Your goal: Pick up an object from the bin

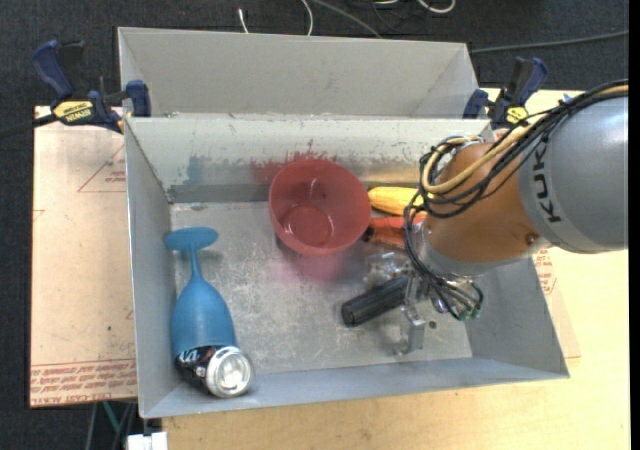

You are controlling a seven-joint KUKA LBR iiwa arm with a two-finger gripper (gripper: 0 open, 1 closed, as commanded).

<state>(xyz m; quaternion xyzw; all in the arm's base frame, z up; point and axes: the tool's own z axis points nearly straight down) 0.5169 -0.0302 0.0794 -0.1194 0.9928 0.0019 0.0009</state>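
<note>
Down at the right front of the bin (285,343), claw (411,326) just beside a stubby black cylinder (372,305), grip state unclear.

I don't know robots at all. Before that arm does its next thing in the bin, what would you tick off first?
1. Gripper is low over the right side of the bin: ok.
2. Something lies within reach: a black stick-like object is right beside it: ok.
3. The black object is actually gripped: cannot tell.
4. Red cup, opening up, stands apart from the gripper: ok.
5. Blue goblet lies on its side far left, out of the way: ok.
6. Yellow thing, half hidden behind the arm, is clear of it: cannot tell.
</note>
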